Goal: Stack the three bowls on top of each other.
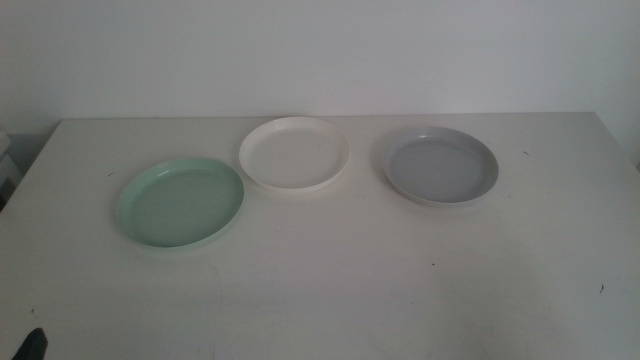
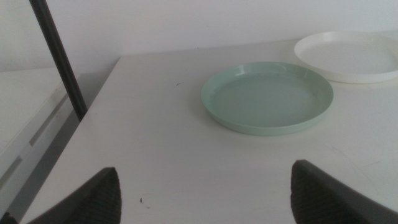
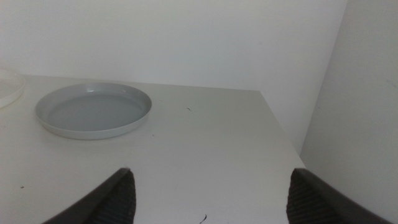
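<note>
Bowls sit apart in a row on the table (image 1: 330,290): green (image 1: 181,203), white (image 1: 294,153), grey (image 1: 441,165), none stacked. Left gripper (image 2: 205,193) & right gripper (image 3: 208,196) wait near the table's front edge (jaws wide open, holding nothing), each facing its nearest bowl.

My left tool (image 2: 205,190) hangs low over the table (image 2: 186,162) with its two dark jaws spread wide apart and nothing between them. My right tool (image 3: 208,193) sits the same way on its own side, jaws wide and empty. In the middle view only a dark tip shows at the bottom left corner.
</note>
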